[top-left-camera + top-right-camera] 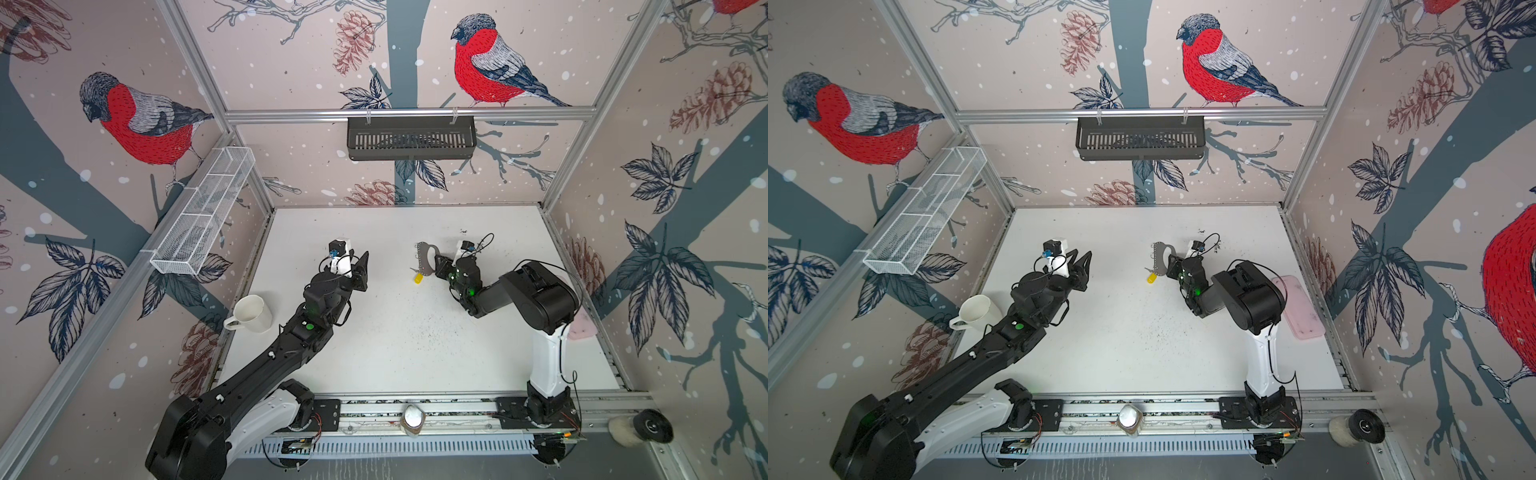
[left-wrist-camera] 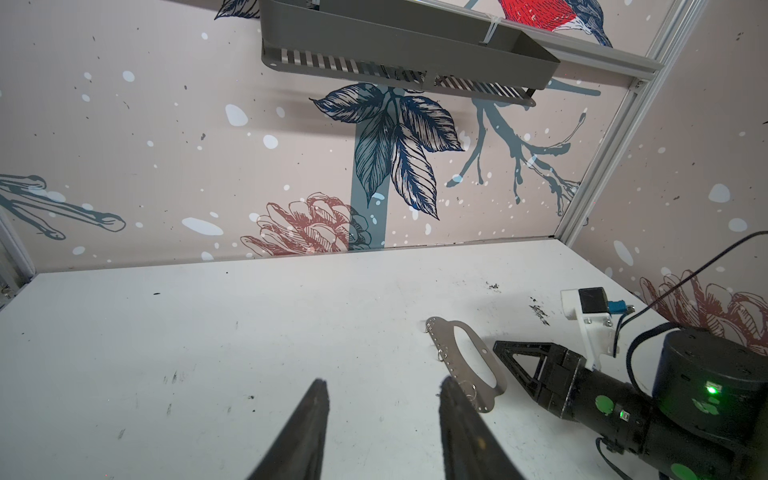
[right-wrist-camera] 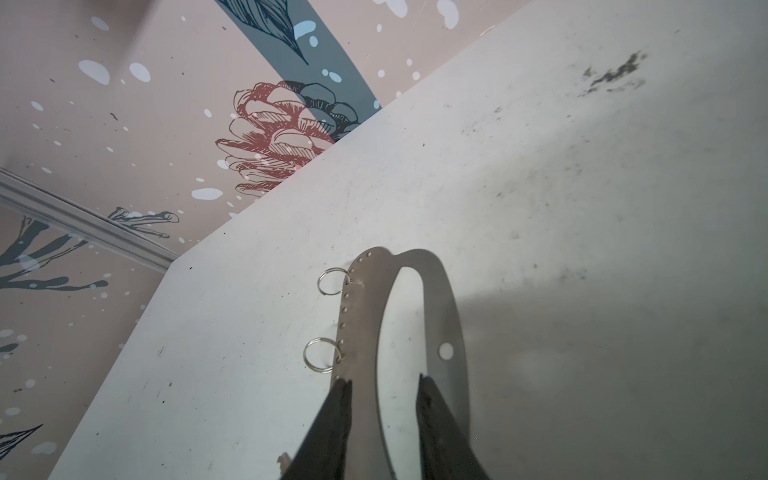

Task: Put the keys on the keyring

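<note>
The flat grey D-shaped metal keyring plate [image 1: 427, 258] lies on the white tabletop [image 1: 395, 340] directly in front of the right gripper [image 3: 384, 384]. In the right wrist view its two black fingertips [image 3: 343, 390] straddle the near end of the plate with a clear gap between them; whether they press on the metal or merely hover over it cannot be told from this angle. The key with the bright yellow oval plastic tag [image 1: 418, 277] rests just beside the near end of the plate, at the right gripper's tip, in both top views [image 1: 1151, 277]; its dark metal part is too small to make out clearly. The left gripper [image 2: 382, 390] stands well apart from the plate towards the left side of the table, jaws parted and empty.

Counts: one plate, one yellow-tagged key, two small bright metal rings [image 3: 331, 281] hanging from the row of holes along the plate's straight edge in the right wrist view, one white ceramic mug [image 1: 251, 313] at the table's left edge.
</note>
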Robot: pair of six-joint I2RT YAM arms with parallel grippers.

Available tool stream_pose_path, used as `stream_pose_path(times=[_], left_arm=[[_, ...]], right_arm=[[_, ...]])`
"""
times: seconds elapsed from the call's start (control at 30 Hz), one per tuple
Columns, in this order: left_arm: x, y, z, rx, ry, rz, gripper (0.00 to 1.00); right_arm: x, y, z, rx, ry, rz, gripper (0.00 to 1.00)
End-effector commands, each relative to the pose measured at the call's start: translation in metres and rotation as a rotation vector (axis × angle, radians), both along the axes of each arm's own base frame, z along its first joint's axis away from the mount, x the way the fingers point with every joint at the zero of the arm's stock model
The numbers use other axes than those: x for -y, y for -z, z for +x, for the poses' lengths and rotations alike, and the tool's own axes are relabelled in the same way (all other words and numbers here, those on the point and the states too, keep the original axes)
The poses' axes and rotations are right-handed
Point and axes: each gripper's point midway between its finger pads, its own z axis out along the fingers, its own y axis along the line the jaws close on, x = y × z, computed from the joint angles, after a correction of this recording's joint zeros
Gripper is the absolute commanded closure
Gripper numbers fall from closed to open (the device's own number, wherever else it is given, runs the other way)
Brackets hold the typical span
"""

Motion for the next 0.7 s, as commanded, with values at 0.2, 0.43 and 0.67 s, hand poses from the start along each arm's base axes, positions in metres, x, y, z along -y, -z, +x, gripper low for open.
stream_pose_path(times=[0.2, 0.43, 0.67], left_arm=[[-0.001, -0.004, -0.002, 0.011, 0.0, -0.006, 0.55], [-0.005, -0.003, -0.004, 0.015, -0.009, -0.009, 0.54], [-0.005, -0.002, -0.005, 0.014, -0.009, -0.008, 0.54]], right_arm=[[-0.045, 0.008, -0.011, -0.038, -0.193, -0.017, 0.6], [-0.063, 0.013, -0.017, -0.057, -0.266, -0.015, 0.59], [-0.086, 0.012, -0.033, -0.057, -0.383, -0.022, 0.59]])
